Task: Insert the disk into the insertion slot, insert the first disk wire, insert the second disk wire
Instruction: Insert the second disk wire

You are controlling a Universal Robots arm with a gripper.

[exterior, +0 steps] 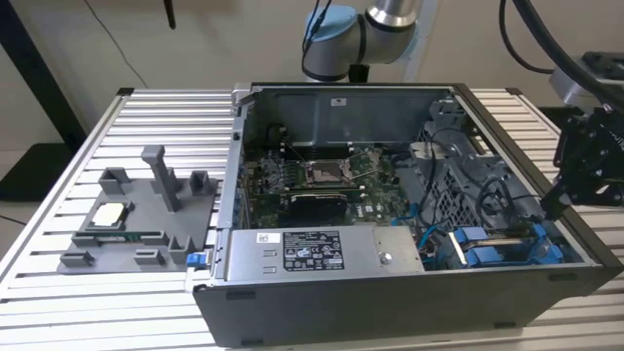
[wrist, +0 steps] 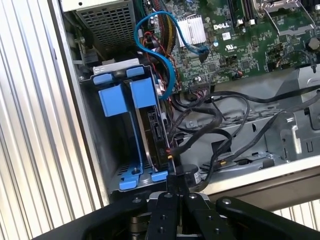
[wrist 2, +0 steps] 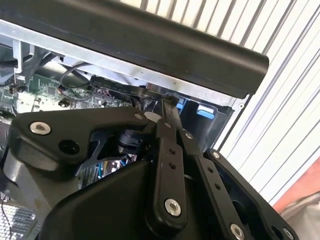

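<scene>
Disk (wrist: 153, 131): standing on edge inside the slot (wrist: 102, 145), at the front corner of the case (exterior: 390, 314) on the exterior view's right. Dark narrow edge with a connector strip showing, flanked by bright blue caddy tabs; label face hidden.

Across the exterior view, left to right: grey fixture (exterior: 137, 219) on the slatted surface (exterior: 58, 300); open case; power-supply box (exterior: 385, 241) along the front wall, wearing a white label with black print too small to read; green board (exterior: 332, 175) behind it; then the slot, and black jaws at the case's wall on that side, tips pointing down toward the slot.

In the first wrist view: blue cable (wrist: 170, 75) looping from beside the slot toward the board, its end lying over the board; white logo lettering on the board, left unread; black wires (wrist: 181, 142) bundled just beside the disk.

Jaws drawn together at the tips in both wrist views, near the disk's connector edge; whether anything pinched between them, cannot tell.
</scene>
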